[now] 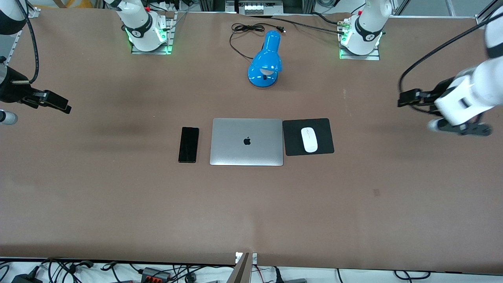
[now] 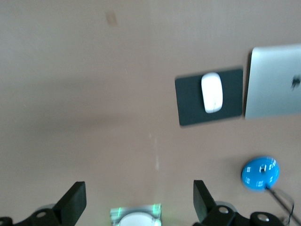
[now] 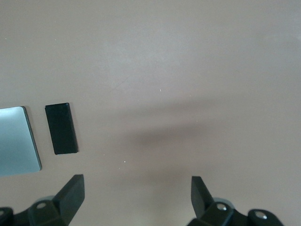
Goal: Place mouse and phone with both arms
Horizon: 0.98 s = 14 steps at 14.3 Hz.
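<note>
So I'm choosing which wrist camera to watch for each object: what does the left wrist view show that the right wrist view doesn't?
Only the left wrist view shows the mouse lying on the black mouse pad, the blue lamp, and the open left gripper. Only the right wrist view shows the phone flat on the table, and the open right gripper. Both show part of the closed silver laptop and the brown table.

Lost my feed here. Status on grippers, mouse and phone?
Left gripper and right gripper open, empty, over bare table. Mouse on mouse pad, phone flat beside laptop. Nothing in the way.
</note>
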Tool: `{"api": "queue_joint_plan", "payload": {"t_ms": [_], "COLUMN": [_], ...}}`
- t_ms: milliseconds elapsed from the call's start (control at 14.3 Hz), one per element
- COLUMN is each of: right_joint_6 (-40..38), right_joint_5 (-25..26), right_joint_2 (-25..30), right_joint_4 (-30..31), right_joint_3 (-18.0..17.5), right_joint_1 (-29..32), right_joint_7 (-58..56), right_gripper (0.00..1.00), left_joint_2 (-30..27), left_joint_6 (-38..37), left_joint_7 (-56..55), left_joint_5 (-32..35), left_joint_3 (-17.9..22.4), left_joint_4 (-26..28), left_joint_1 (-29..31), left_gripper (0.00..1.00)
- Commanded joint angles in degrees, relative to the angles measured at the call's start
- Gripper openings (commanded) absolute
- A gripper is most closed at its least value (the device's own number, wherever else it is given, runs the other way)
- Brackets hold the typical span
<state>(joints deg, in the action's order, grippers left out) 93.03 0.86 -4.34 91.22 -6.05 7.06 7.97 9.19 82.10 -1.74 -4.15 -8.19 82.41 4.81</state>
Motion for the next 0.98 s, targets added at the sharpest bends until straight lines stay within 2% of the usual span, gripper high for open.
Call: {"api": "queue_joint_plan", "payload": {"t_ms": [0, 140, 210, 280, 561, 911], "right_joint_6": [-1.01, -1.01, -1.01, -1.01, -1.1, -1.27], "right_joint_5": [0.63, 0.63, 0.55, 0.55, 0.55, 0.55], "right_joint_2": [-0.41, -0.41, -0.41, -0.41, -0.41, -0.41], "right_joint_4": [-1.13, -1.13, -1.13, -1.13, -1.13, -1.13], "right_joint_3": [-0.28, -0.28, -0.28, -0.28, -0.28, -0.28], "right_joint_1": [-0.03, -0.03, -0.03, -0.03, -0.03, -0.12], "right_joint_7": [-0.76, -0.68, -0.76, -0.76, -0.76, -0.76], "right_gripper": [1.0, 1.0, 1.0, 1.0, 1.0, 1.0], "left_joint_2": [-13.28, -15.25, -15.69, -15.52, -14.91, -10.96], "left_joint_6": [8.24, 10.62, 10.62, 10.19, 9.31, 9.75], "left_joint_7": [-0.72, -0.64, -0.63, -1.07, -0.81, -0.81], "left_joint_5": [-2.53, -1.39, 3.14, 4.67, 4.59, 1.26], "left_joint_3": [5.11, 4.5, 4.15, 4.15, 8.18, 8.19], "left_joint_4": [12.83, 15.66, 15.94, 15.85, 15.33, 12.17], "left_joint_1": [-3.22, -3.75, -4.62, -5.5, -8.67, -7.53], "left_gripper": [1.0, 1.0, 1.0, 1.0, 1.0, 1.0]}}
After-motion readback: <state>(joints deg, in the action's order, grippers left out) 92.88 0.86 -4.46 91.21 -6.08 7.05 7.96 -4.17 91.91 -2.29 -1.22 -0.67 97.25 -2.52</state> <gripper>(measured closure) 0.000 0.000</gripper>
